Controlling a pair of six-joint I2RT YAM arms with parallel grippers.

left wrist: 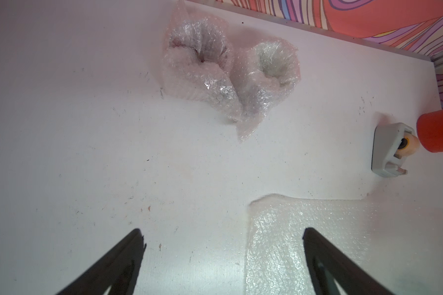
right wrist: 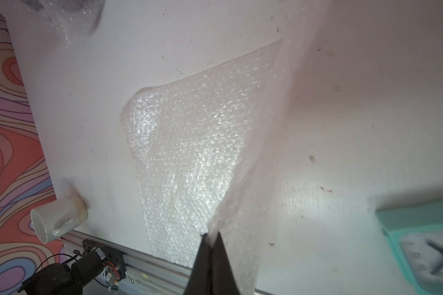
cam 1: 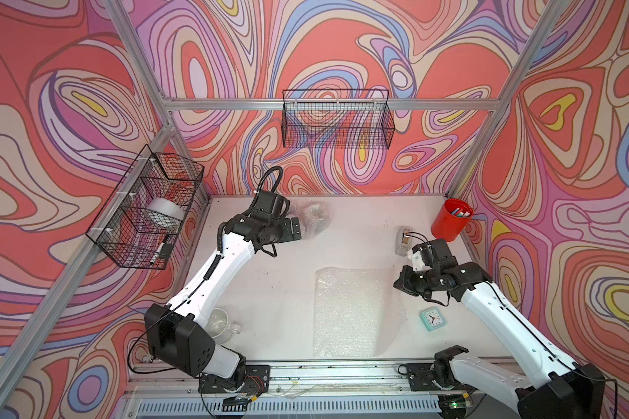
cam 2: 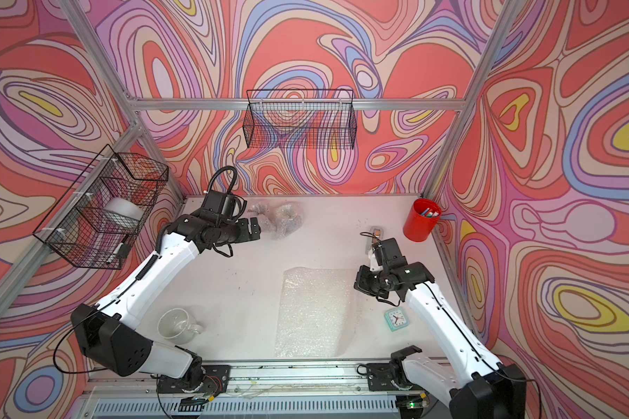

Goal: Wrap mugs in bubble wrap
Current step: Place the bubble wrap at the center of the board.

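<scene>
Right hand (right wrist: 210,236) pinches one edge of a clear, bubbled plastic sheet (right wrist: 189,153), holding it raised off the white desk (cam 1: 269,283) near the front edge. Left hand (left wrist: 221,232), spread and empty, hangs by two wrapped bundles (left wrist: 200,76) at the back edge. A pale handled mug (cam 2: 177,325) stands unwrapped near the front-left corner. Next, it likely needs placing on the sheet.
</scene>
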